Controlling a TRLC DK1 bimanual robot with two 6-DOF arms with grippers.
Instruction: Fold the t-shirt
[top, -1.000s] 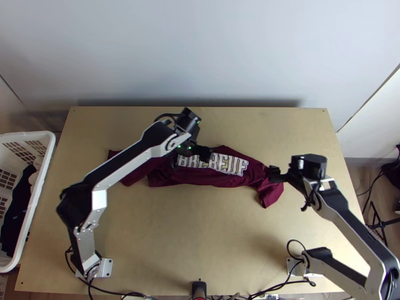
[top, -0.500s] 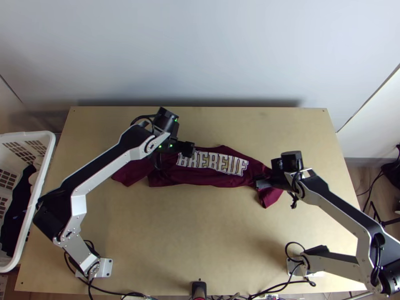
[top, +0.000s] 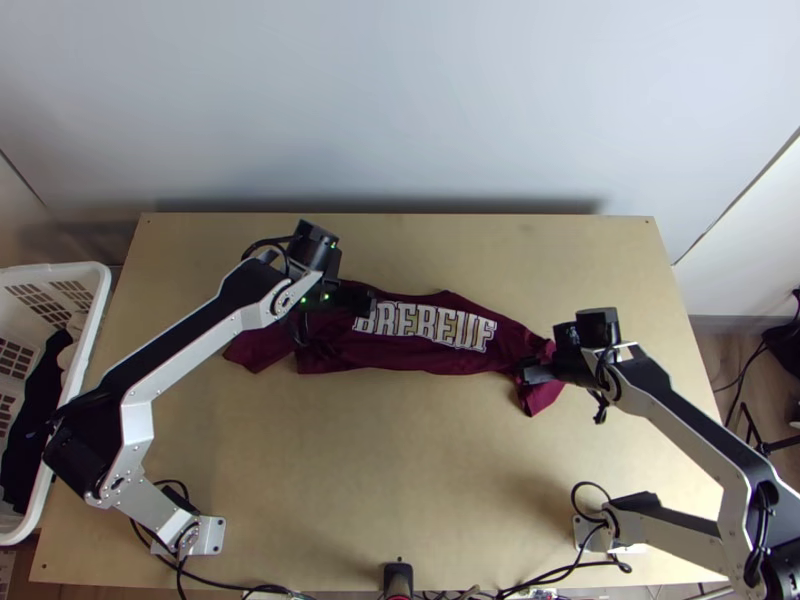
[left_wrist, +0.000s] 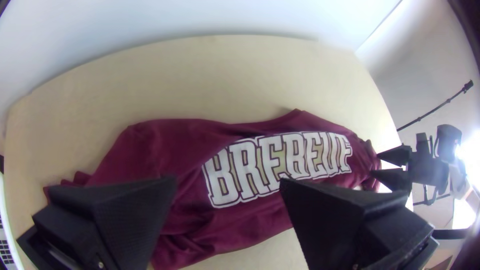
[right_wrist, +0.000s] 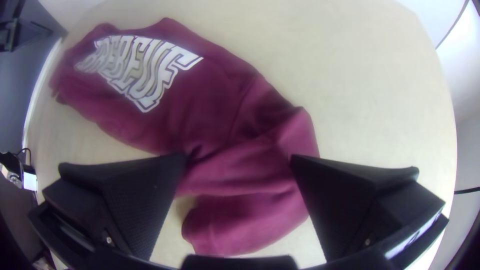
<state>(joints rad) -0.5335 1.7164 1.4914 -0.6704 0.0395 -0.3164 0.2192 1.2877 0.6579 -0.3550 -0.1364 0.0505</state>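
I have the maroon lettered t-shirt (top: 420, 355) lying across the middle of the top view, a long, narrow, rumpled band on the light wooden counter (top: 400, 460). The big white lettering (top: 425, 326) faces up and reads as fairly smooth, while both ends are creased. At the band's right, a sleeve (right_wrist: 250, 222) sticks out towards the bottom of the frame, with cloth crossing over itself just above it; another loose piece pokes out at the left.

I judge this as early: the body may be doubled into that strip or merely bunched, I can't tell which, and I see no neat finished packet. Spreading or squaring the ends, tucking the sleeves in and bringing the length together all look left to do.

My left end effector (left_wrist: 228, 182) is open over the shirt's left half, gripping nothing. My right end effector (right_wrist: 239, 159) is open too, its fingers wide apart at the right end, around the sleeve area, with no cloth pinched.
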